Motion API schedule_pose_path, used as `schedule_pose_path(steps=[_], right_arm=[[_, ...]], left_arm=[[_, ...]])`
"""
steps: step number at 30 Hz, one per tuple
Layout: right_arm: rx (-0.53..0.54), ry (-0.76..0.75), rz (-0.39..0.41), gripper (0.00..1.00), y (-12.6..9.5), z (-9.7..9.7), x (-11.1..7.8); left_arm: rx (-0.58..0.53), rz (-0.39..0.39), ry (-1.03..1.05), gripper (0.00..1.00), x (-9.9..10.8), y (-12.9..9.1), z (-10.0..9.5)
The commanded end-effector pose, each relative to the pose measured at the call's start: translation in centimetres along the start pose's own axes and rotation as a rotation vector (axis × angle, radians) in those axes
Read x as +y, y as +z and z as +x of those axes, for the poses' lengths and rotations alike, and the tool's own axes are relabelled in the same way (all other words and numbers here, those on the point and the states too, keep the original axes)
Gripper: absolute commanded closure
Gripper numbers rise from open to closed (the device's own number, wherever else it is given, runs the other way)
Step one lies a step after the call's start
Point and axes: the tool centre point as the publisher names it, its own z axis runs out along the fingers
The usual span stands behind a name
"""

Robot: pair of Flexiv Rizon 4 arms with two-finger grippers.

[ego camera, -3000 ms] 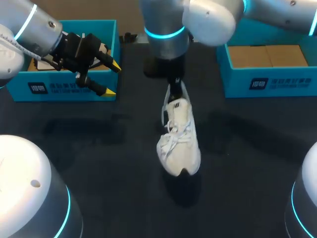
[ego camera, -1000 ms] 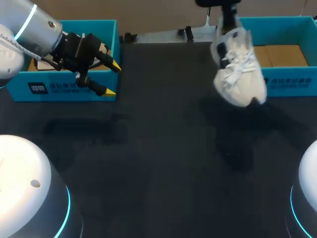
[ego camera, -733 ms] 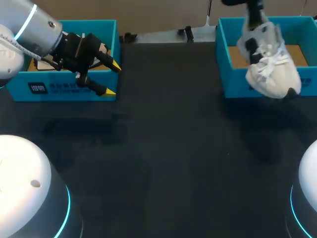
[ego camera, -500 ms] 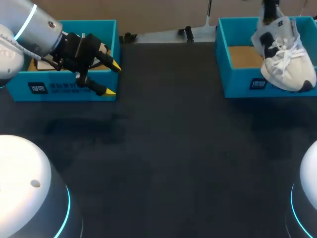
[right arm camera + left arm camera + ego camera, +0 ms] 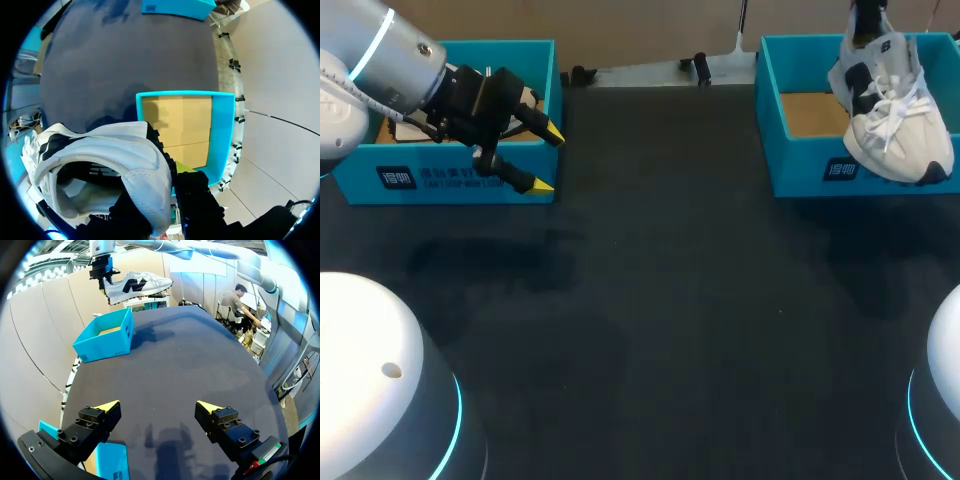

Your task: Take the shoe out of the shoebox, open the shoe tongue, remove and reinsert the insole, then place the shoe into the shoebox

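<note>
right gripper (image 5: 167, 197) is clamped on the heel collar of the white sneaker (image 5: 892, 118), held roughly level in the air above the teal shoebox (image 5: 800, 165) at the table's 1 o'clock. left gripper (image 5: 547, 160), fingers spread and holding nothing, hovers at 10 o'clock; just beside it is the front wall of a second teal box (image 5: 450, 182).

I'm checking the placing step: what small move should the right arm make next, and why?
Probably lower the shoe toward the box floor. It hangs by its heel collar in the right gripper, jaws closed on it, above the open right shoebox, whose cardboard floor looks bare where it shows.
</note>
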Motion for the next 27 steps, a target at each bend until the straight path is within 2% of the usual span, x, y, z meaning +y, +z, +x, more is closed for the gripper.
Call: schedule_pose_path(steps=[1,5,12,16,20,21,27], right_arm=[[0.002,-0.001,0.000,1.00,-0.2,0.0,-0.1],[0.002,-0.001,0.000,1.00,-0.2,0.0,-0.1],[0.017,0.077,-0.010,1.00,1.7,-1.1,-3.5],[0.036,0.106,-0.006,1.00,2.9,-1.9,-5.7],[0.045,0.109,0.031,1.00,4.3,-2.6,-8.4],[0.034,0.115,0.013,1.00,4.7,-2.8,-9.3],[0.042,0.149,0.017,1.00,6.6,-3.5,-13.6]], left_arm=[[-0.001,-0.002,0.000,0.00,0.0,0.0,0.1],[-0.001,-0.002,0.000,0.00,0.0,0.0,0.1],[-0.001,-0.002,0.000,0.00,0.0,0.0,0.1],[-0.001,-0.002,0.000,0.00,0.0,0.0,0.1],[-0.001,-0.002,0.000,0.00,0.0,0.0,0.1],[-0.001,-0.002,0.000,0.00,0.0,0.0,0.1],[-0.001,-0.002,0.000,0.00,0.0,0.0,0.1]])
